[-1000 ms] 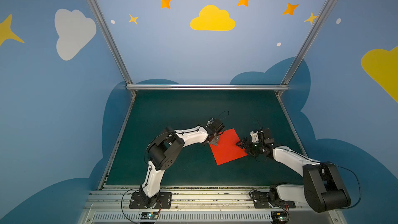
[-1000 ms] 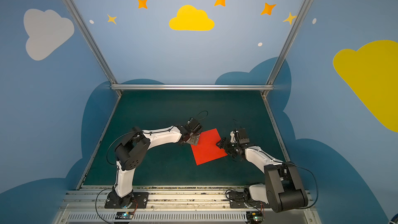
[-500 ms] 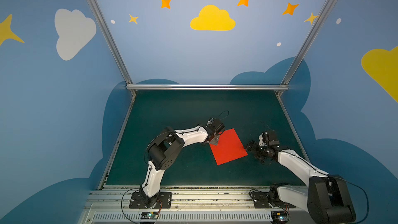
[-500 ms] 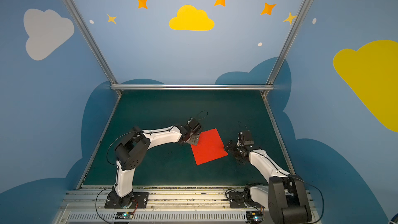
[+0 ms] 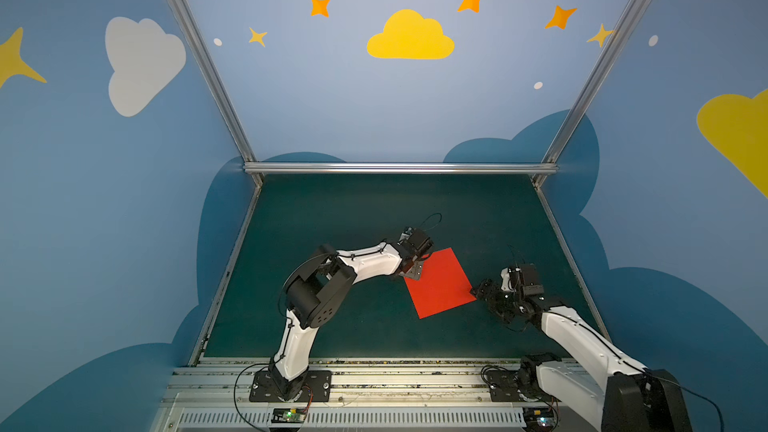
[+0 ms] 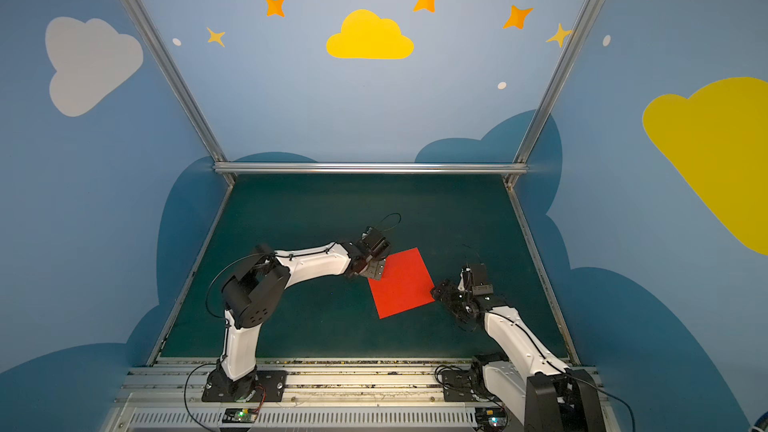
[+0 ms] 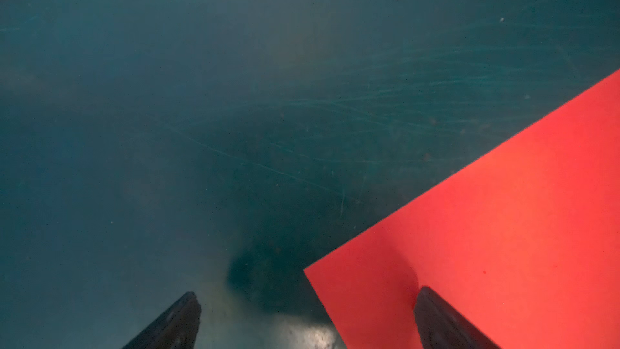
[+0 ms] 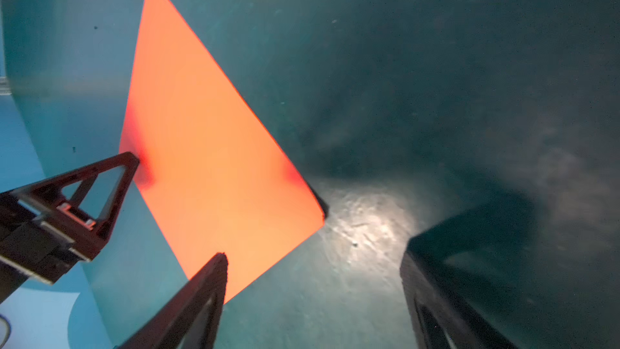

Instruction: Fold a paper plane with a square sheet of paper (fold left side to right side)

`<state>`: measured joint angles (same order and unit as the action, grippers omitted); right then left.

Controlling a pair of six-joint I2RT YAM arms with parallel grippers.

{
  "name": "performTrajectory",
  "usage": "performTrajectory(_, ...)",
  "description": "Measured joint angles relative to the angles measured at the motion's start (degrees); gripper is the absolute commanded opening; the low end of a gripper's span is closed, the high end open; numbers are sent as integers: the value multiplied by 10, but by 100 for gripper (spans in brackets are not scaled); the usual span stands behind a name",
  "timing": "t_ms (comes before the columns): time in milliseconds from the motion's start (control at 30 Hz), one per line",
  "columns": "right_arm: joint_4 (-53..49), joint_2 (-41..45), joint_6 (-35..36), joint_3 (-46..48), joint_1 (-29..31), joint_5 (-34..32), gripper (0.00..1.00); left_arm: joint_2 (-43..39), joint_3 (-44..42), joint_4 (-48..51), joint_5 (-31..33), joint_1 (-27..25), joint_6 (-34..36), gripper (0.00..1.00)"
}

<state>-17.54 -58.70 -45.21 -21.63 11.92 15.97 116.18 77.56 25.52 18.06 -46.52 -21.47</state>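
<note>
Red square sheet of paper (image 5: 440,282) on mat (image 5: 374,218) | left claw (image 5: 415,274) wide astride corner | right claw (image 5: 482,293) wide beside edge

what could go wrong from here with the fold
1. The left gripper stands open astride a corner of the square sheet of paper, which lies flat; closing may crumple or push it rather than lift it.
2. The right gripper, open at the opposite corner, could nudge the sheet askew.

Red square sheet of paper (image 5: 439,283) — flat, seemingly unfolded, skewed.
</note>
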Motion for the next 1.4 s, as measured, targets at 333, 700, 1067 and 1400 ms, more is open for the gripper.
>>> performTrajectory(333, 51, -29, -22, 1, 24, 31, 83, 0, 0, 0, 0, 0, -2, 100)
performTrajectory(700, 64, -50, -33, -7, 25, 23, 77, 0, 0, -3, -5, 1, -2, 100)
performTrajectory(1067, 74, -43, -64, 7, 19, 7, 65, 1, 0, -7, -7, 1, -2, 100)
performTrajectory(1400, 82, -35, -83, 21, 8, -2, 47, 2, 0, -10, -8, 1, -1, 100)
